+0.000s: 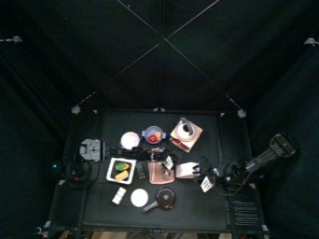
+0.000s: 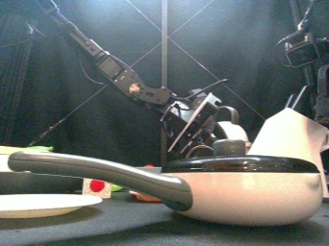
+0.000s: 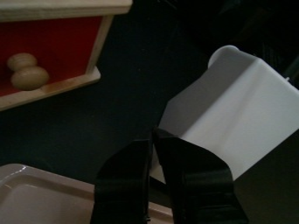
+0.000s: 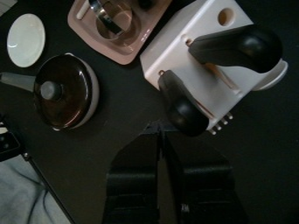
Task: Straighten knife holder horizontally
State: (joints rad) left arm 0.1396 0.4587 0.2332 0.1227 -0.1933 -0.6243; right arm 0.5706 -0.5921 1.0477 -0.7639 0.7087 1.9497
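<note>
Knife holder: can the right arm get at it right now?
Probably yes. The right gripper hangs close by the knife holder with nothing between them. Its jaws are shut, so pushing looks easier than grasping.

Below my right end effector (image 4: 167,131) the knife holder (image 4: 216,61) looks smooth plastic (glossy black handles (image 4: 233,45)), worktop (image 4: 100,149) matt.

Holder (image 4: 216,66): pale tan, black handles. Pan (image 4: 65,91): dark brown inside, grey lid knob; tray (image 4: 117,26) at 1 o'clock from it: pink. Plate (image 4: 26,37): white. Box (image 3: 52,48): red, tan rim.
</note>
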